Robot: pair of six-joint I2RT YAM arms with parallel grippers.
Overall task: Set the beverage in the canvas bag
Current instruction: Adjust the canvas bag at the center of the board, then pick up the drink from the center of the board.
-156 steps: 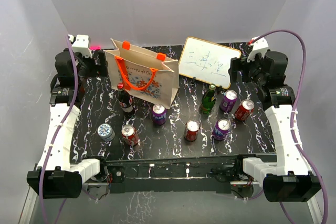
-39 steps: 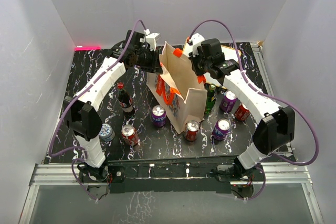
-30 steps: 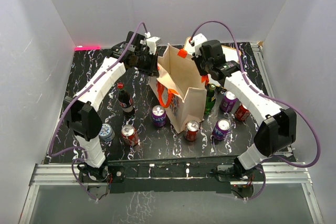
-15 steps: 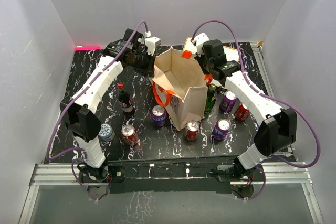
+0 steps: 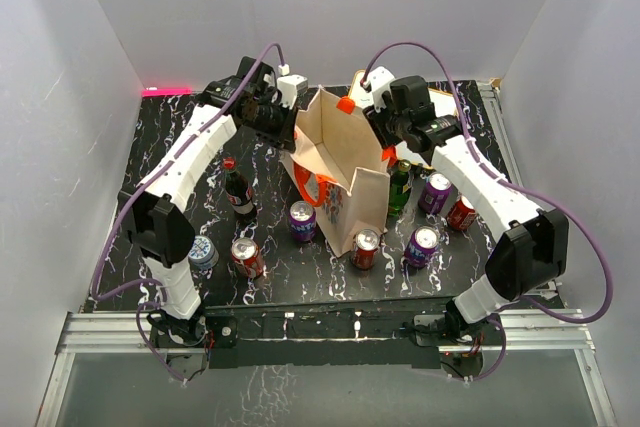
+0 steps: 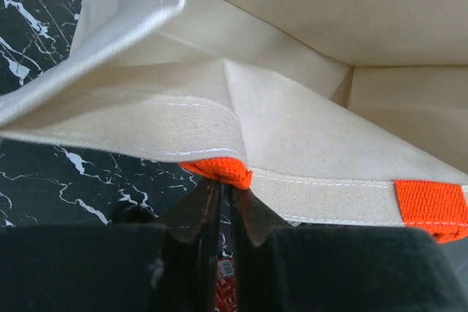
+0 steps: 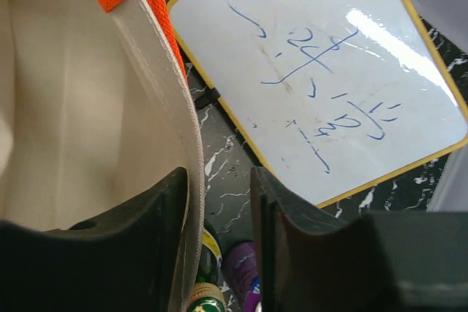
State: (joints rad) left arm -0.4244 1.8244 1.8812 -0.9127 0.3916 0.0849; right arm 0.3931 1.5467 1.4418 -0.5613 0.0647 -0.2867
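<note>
Now, left gripper (image 6: 225, 196): pinched tight on the canvas bag (image 5: 345, 162) rim, at an orange strap end.
Right gripper (image 7: 218, 180): jaws apart, straddling the opposite rim, cloth in the gap.
Bag: upright between both grippers, mouth spread open; only beige lining shows inside.
Drinks: green bottle (image 7: 204, 299) and purple can (image 7: 244, 275) below the right gripper, outside the bag.
</note>
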